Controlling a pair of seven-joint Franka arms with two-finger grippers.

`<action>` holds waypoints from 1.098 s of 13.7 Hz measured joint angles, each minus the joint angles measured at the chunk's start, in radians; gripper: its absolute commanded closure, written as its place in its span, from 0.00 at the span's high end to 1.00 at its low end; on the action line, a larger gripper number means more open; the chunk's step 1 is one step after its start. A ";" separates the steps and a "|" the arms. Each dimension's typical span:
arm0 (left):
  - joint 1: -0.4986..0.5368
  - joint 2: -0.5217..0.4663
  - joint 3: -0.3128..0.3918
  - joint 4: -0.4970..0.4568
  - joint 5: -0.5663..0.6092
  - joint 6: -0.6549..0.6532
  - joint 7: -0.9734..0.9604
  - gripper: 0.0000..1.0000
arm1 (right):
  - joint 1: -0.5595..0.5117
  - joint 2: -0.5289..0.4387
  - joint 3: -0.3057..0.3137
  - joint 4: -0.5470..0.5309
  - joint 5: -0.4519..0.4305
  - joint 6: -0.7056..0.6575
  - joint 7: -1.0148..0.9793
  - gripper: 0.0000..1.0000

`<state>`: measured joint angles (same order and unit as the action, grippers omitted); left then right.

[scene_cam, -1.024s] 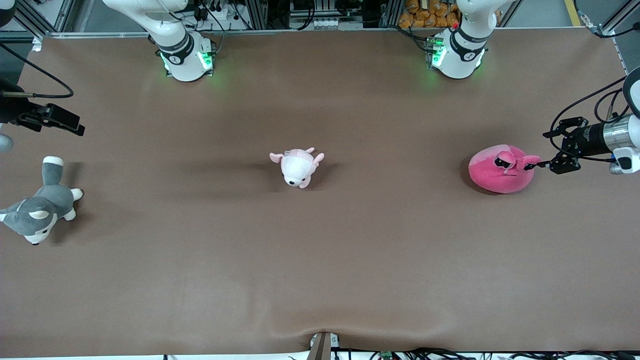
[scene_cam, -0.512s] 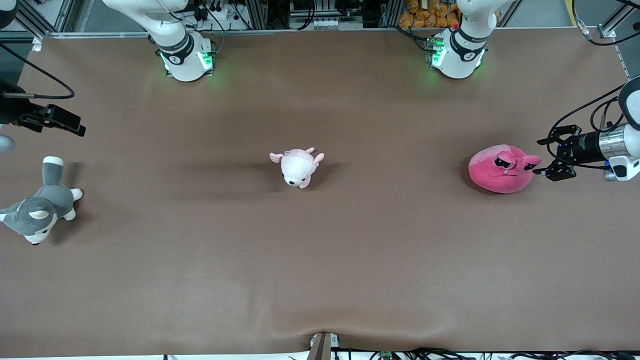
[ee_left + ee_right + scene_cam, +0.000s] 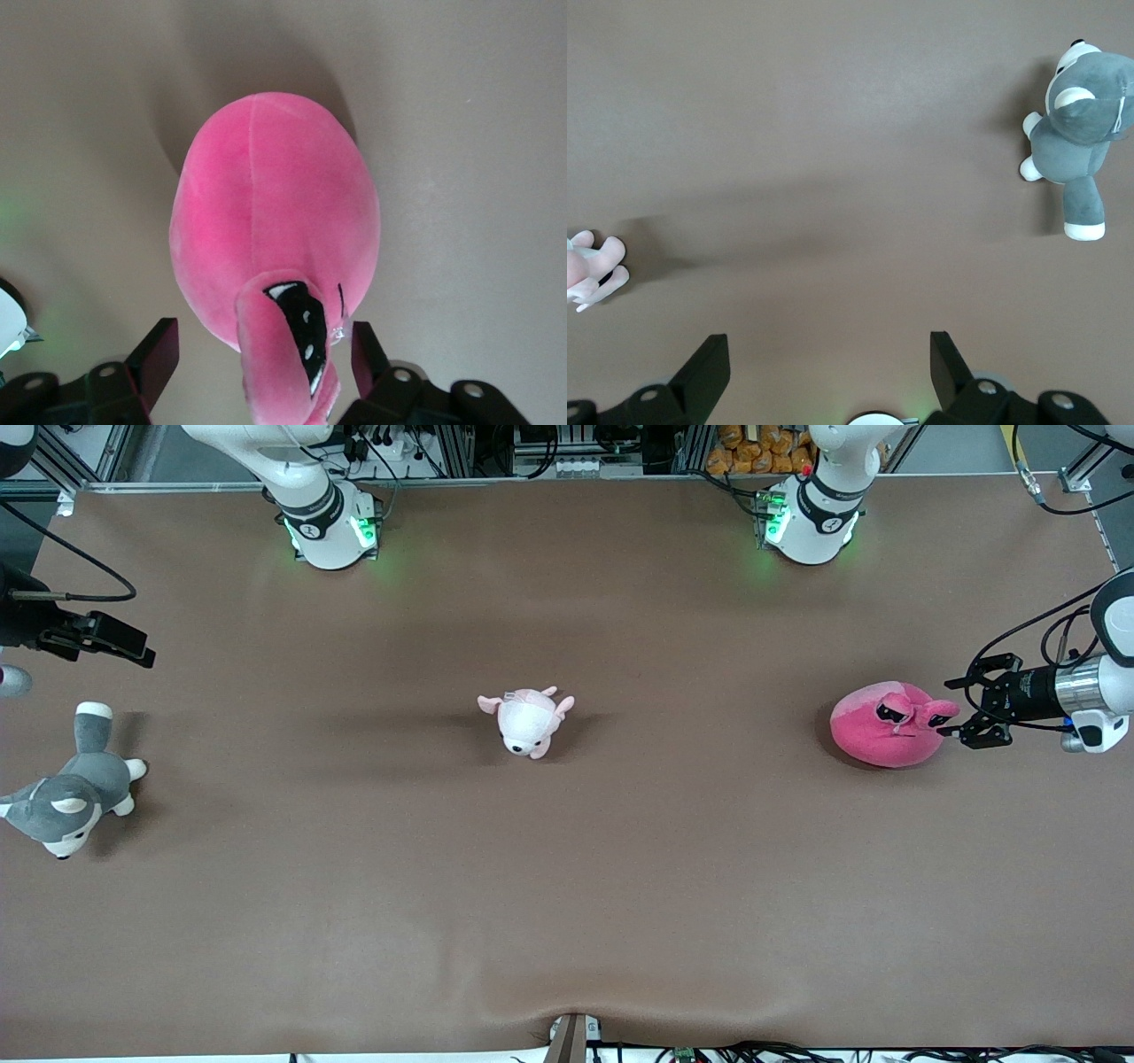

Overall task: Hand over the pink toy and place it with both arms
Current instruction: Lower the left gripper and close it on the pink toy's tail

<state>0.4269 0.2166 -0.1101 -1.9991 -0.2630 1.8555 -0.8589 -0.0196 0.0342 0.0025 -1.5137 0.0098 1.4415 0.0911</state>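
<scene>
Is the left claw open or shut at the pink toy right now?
Open. In the left wrist view both fingers stand apart on either side of the pink toy's eye stalk; the left claw has not closed on it.

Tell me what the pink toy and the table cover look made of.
Pink toy: soft plush, short matte pile, a stitched seam along its back and what look like embroidered black eyes. The left gripper is beside it, jaws open around an eye stalk. Table cover: brown matte sheet, likely fabric or felt; it ripples at the camera-side edge.

Pale plush (image 3: 594, 266) — cut off at edge
</scene>
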 measured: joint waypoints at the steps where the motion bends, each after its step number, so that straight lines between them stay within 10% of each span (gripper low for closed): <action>1: 0.000 0.000 0.000 0.001 0.000 0.000 0.000 0.83 | 0.000 0.000 0.000 0.000 0.000 0.002 0.000 1.00; 6: 0.000 0.001 -0.001 0.002 0.000 -0.001 0.000 0.62 | 0.001 0.000 -0.001 0.000 0.000 0.006 0.000 1.00; 10: 0.000 0.001 -0.001 0.014 0.000 -0.031 0.000 0.00 | 0.001 0.000 -0.001 0.000 0.000 0.006 0.000 1.00; 15: -0.003 0.002 -0.008 0.072 -0.001 -0.088 -0.014 0.00 | 0.001 0.000 -0.001 0.000 0.000 0.009 0.000 1.00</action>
<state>0.4235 0.2181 -0.1182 -1.9272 -0.2642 1.7679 -0.8728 -0.0184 0.0343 0.0015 -1.5137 0.0098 1.4503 0.0911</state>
